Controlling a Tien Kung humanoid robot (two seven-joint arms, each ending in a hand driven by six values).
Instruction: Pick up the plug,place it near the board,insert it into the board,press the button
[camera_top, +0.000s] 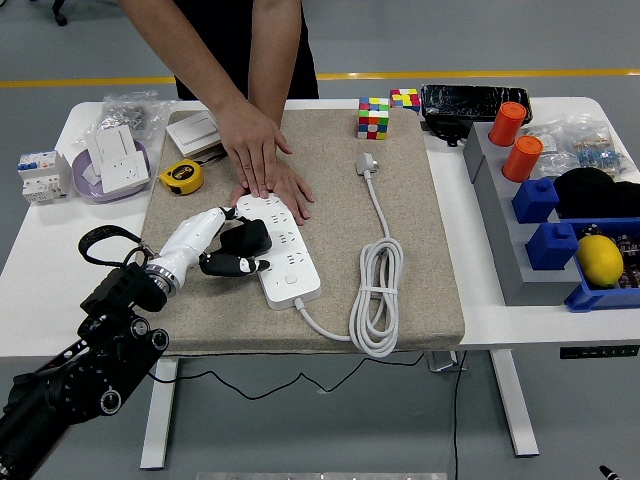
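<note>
The white power strip (287, 262) lies slanted on the beige mat (420, 240). A black plug (246, 237) sits on the strip's left side, over its sockets. My left hand (238, 243) reaches in from the lower left. Its white fingers (205, 226) lie above the plug and its black thumb (238, 265) lies below it, loosely either side of it with no firm grip. A person across the table presses both hands (262, 165), one on the other, on the strip's far end. My right arm is out of view.
The strip's own white cable (379, 290) lies coiled on the mat's right half, its white plug (367, 160) further back. A yellow tape measure (182, 176), white sockets (112, 157), puzzle cubes (373, 117) and bins with orange cups (522, 157) ring the mat.
</note>
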